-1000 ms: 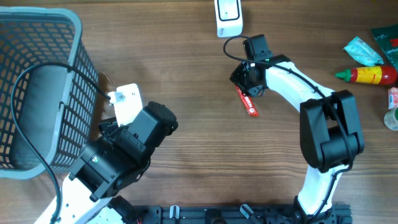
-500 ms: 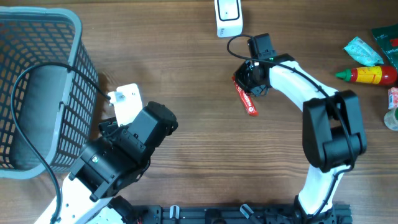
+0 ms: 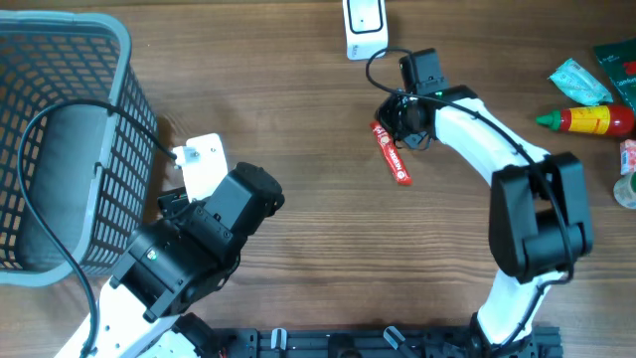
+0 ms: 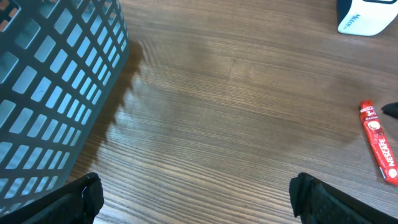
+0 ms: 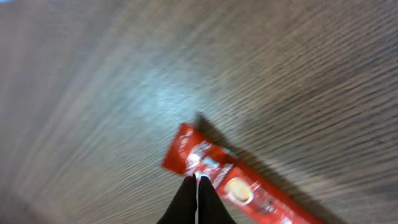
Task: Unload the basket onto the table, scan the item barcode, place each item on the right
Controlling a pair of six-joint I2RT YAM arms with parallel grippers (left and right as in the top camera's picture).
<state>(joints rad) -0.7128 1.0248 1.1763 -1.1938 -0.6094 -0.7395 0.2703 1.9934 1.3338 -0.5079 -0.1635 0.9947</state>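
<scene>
Left gripper (image 4: 199, 200): held released. Both fingers (image 4: 78, 200) are spread to the bottom corners of the left wrist view, with only bare table (image 4: 236, 106) between them. Nothing is grasped.

Grey mesh basket (image 3: 60, 149): seen at the table's left, next to the left arm. Its wall fills the upper left of the left wrist view. A black cable is draped over its rim.

Red Nescafe sachet (image 3: 392, 154): laid flat on the wood right of centre, running diagonally, upper end toward the far side. It is well apart from the basket. It is also seen at the right edge of the left wrist view (image 4: 379, 140).

Right gripper (image 5: 197, 180): positioned over the sachet's upper end. Its fingers (image 5: 186, 202) are clenched together with no gap. The tips are seen at the sachet's edge, near its far end. It cannot be told whether any wrapper is pinched, as the right wrist view is blurred.

White device (image 3: 365, 25): seen at the far edge, just beyond the right gripper.

Far right edge: a red-and-yellow bottle (image 3: 586, 120) is laid on its side, with a teal packet (image 3: 581, 82) just behind it.
</scene>
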